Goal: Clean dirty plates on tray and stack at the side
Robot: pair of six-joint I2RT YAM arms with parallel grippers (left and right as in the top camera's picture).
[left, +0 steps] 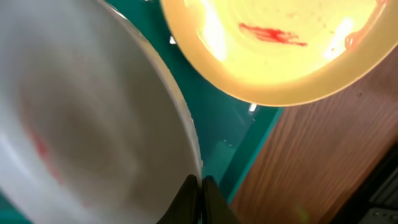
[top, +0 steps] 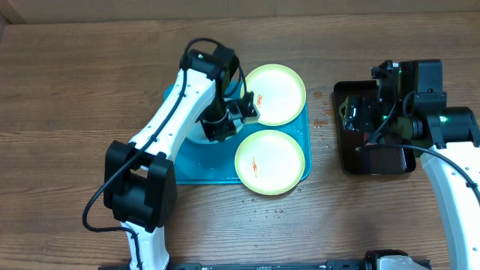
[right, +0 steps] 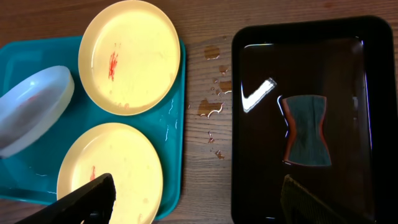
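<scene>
The left gripper (left: 200,182) pinches the rim of the small whitish plate (left: 81,118). The plate tilts up at the left of the blue tray (right: 37,50) and seems to have a faint red smear. Two yellow plates (right: 130,56) with red streaks lie flat beside it. The right gripper (right: 196,202) hangs wide open, holding nothing, over the black tray (right: 373,28) with a sponge (right: 306,130) in it.

No legible text, labels, brands or numbers anywhere: turquoise rectangular plastic tray (top: 191,171), pale yellow round plates (top: 274,94), glossy black tray (top: 375,161) all unmarked.
</scene>
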